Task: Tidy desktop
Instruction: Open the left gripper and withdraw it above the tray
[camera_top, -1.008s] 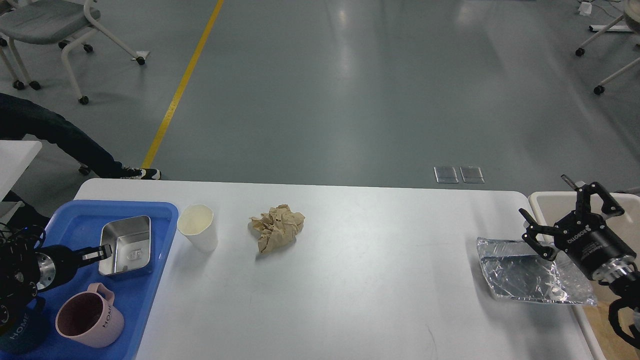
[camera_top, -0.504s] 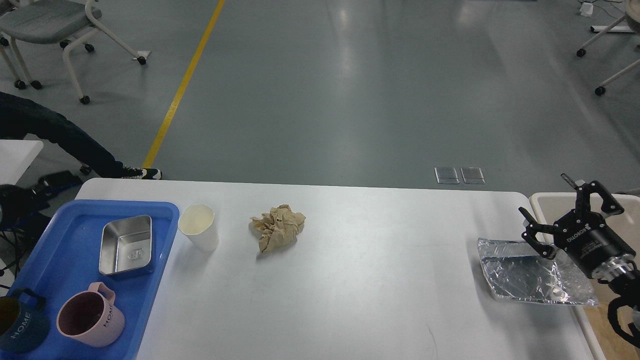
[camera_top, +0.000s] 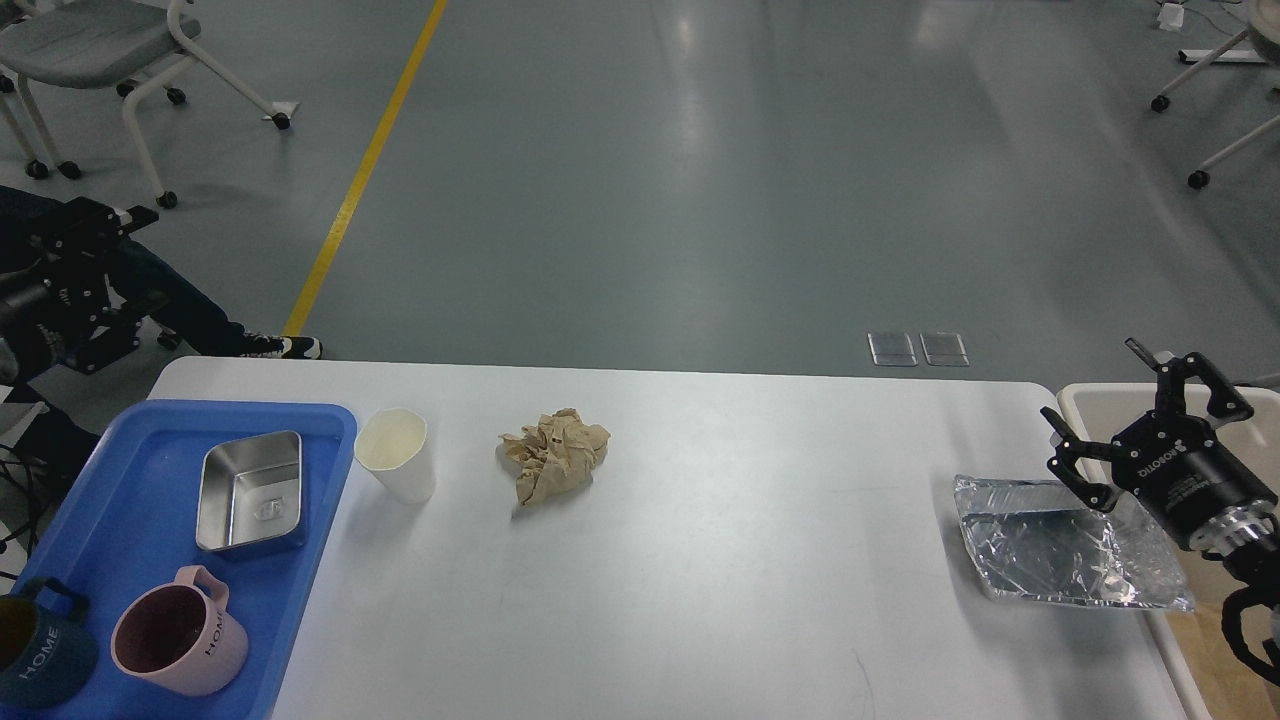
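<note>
Far left, beyond the table edge: the left tool (camera_top: 75, 285) was seen raised and dark against a dark background; whether its fingers were apart or together could not be told.

Left end of the table (camera_top: 750, 560): a blue tray (camera_top: 140, 450) was recorded, holding a steel dish (camera_top: 251, 491), a pink mug (camera_top: 178, 641) and a dark mug (camera_top: 35, 660) cut off by the picture's edge.

Just right of the tray: a white paper cup (camera_top: 396, 455) was noted, upright on the bare table.

Right of the cup, apart from it: a crumpled brown paper (camera_top: 553, 452) was listed, lying loose.

Middle of the table: no items were noted.

Right end: a foil tray (camera_top: 1070, 540) was found lying flat, its long axis running roughly across the view, its right corner overhanging the table's edge toward a beige bin (camera_top: 1095, 405) standing beside the table.

Far right: the right tool (camera_top: 1140, 415) was seen with its fingers spread wide and nothing between them, held over the far right corner of the foil tray, beside the bin.

Relation judged decisive: the foil tray lay directly below and slightly left of the right tool, well apart from the left tool; the right arm was judged the nearer for it. The cup and paper lay nearer the left arm.
</note>
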